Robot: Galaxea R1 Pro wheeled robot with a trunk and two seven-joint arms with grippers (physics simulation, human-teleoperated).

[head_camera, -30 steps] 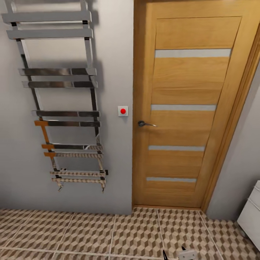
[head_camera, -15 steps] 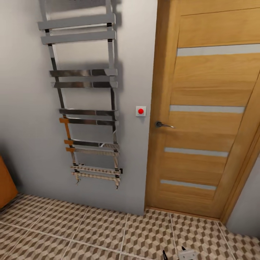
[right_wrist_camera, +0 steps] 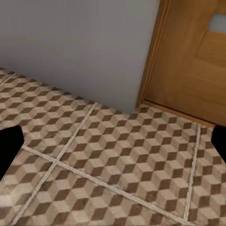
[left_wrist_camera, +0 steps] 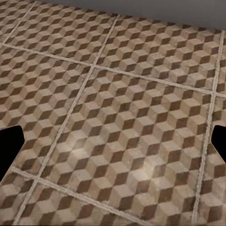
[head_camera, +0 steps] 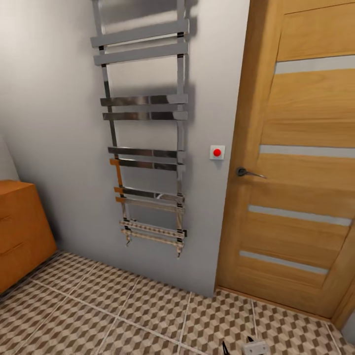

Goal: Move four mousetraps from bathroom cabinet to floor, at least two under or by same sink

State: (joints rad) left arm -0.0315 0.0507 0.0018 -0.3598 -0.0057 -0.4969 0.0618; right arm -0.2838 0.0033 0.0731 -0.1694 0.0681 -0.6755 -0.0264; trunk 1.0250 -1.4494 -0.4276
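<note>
The head view faces a grey wall with a chrome towel radiator mounted on it, and this radiator serves as the landmark. To the right of the radiator there is a small white wall switch with a red button, and further right stands a wooden door with pale horizontal strips and a dark lever handle. To the left of the radiator, low against the wall, a corner of the orange-brown cabinet is visible, with its drawer fronts closed. Below the radiator lies the bathroom floor with its cube-pattern tiles and pale grout lines. No writing or brand can be read anywhere. The left tool hangs over bare tiles with its dark fingertips wide apart and nothing between them. The right tool is also spread wide and empty, above the floor near the door frame.
</note>
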